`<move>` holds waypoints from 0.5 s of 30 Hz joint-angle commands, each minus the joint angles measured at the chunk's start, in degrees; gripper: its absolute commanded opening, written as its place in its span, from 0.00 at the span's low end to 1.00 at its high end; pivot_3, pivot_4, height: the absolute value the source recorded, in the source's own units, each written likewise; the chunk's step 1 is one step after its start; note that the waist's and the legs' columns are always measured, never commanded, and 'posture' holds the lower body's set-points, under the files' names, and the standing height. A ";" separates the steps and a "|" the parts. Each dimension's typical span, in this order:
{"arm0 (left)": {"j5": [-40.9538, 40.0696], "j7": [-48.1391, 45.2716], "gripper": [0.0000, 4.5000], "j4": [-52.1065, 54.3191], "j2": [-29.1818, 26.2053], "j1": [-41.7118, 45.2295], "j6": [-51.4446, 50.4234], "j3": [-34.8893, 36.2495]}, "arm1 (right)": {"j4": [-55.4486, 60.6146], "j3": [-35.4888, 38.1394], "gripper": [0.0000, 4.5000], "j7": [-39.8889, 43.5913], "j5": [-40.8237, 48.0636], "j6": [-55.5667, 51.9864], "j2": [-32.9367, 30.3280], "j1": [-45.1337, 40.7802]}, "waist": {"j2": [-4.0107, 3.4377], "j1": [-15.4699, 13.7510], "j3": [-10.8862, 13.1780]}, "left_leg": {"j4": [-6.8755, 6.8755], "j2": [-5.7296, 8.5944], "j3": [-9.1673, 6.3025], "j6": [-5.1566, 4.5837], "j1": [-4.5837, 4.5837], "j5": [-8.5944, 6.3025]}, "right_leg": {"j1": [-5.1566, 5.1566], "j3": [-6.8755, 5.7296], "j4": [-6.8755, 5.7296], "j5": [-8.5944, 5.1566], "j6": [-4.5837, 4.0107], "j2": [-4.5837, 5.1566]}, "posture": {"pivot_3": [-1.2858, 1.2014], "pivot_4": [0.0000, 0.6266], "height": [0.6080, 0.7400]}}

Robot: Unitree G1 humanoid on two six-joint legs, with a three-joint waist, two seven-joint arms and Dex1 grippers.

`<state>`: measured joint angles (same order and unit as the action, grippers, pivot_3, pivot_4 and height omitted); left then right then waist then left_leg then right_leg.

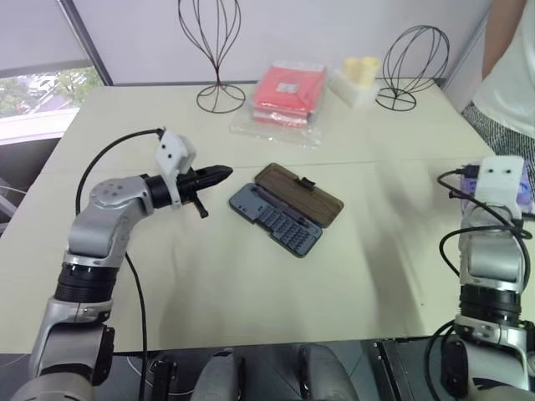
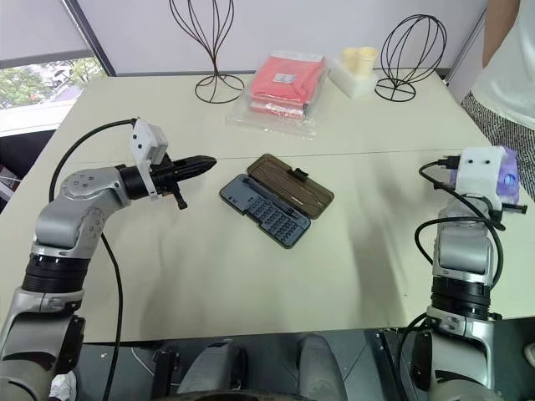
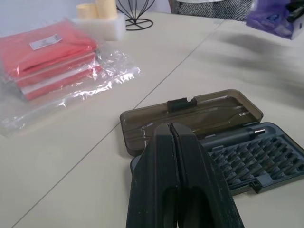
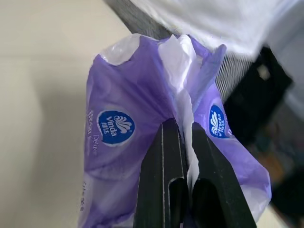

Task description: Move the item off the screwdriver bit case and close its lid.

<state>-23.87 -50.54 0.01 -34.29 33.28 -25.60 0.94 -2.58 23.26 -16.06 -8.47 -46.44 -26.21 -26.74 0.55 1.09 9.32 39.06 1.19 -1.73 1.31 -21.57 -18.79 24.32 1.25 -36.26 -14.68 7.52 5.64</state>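
The right tool (image 4: 183, 135) pinches a fold of the purple-and-white tissue pack (image 4: 142, 137) between its two black fingers, which stand nearly together with the white plastic caught in the narrow gap. The left tool (image 3: 172, 135) has its fingers pressed together with nothing between them.

The tabletop (image 1: 209, 267) is pale cream, with a seam running across it behind the case. At the far edge stand two black wire head-shaped stands (image 1: 216, 50), a flat red packet in clear wrap (image 1: 288, 92) and a white block holding pale yellow cylinders (image 1: 358, 79). A window (image 1: 38, 92) lies off to the left, and a person in a white top (image 1: 514, 67) stands at the far right corner.

The screwdriver bit case (image 1: 276, 219) lies open near the middle of the tabletop, its tray of bits bare. The lid (image 1: 299, 194) lies flat on the far side, its latch tab facing away. The left tool points level at the case from the left, just short of it. The pack is held well apart from the case, off at the right edge of the tabletop.

The left arm reaches forward and bends inward. The right arm is swung outward, its wrist raised.
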 commanded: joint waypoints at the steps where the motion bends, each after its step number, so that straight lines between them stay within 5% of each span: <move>1: 0.15 0.15 0.00 1.95 -0.71 -0.22 0.75 1.39 | 2.44 3.22 0.30 -2.68 -0.13 -1.80 1.32 -0.46 | -0.01 0.01 0.00 | 0.00 0.00 -0.01 0.00 0.00 0.00 | 0.00 0.00 0.00 0.00 0.00 0.00 | 0.52 0.24 1.00; 4: 0.33 0.10 0.00 1.91 -0.73 -0.32 0.85 1.25 | 2.85 5.47 0.69 -3.26 0.87 -3.30 2.87 -0.63 | -0.01 0.02 -0.01 | 0.00 0.00 0.00 0.00 0.00 0.00 | 0.00 0.00 -0.01 0.00 0.00 0.00 | 0.52 0.24 1.00; 7: 0.62 -0.03 0.00 1.47 -0.60 -0.11 1.11 0.96 | 5.19 6.09 0.98 -2.57 1.24 -2.85 2.84 -0.17 | -0.02 -0.06 -0.01 | 0.00 0.01 0.00 -0.01 -0.01 0.00 | 0.00 0.00 0.00 0.00 0.00 0.00 | 0.52 0.24 1.00; 15: 1.11 -0.88 0.00 0.44 0.09 0.52 1.60 0.31 | 27.23 -3.13 0.99 10.69 6.70 -4.22 2.51 1.66 | -0.21 0.35 0.03 | -0.01 0.00 0.01 -0.09 0.03 -0.05 | 0.01 0.02 -0.02 0.00 0.00 -0.02 | 0.52 0.24 1.00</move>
<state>-23.00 -51.06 -0.03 -34.00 32.50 -25.40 0.86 19.95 22.22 -9.22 -4.65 -48.80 -23.99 -24.08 0.34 1.44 9.35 39.06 1.18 -1.73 1.20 -21.53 -18.85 24.33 1.26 -36.28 -14.68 7.53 5.60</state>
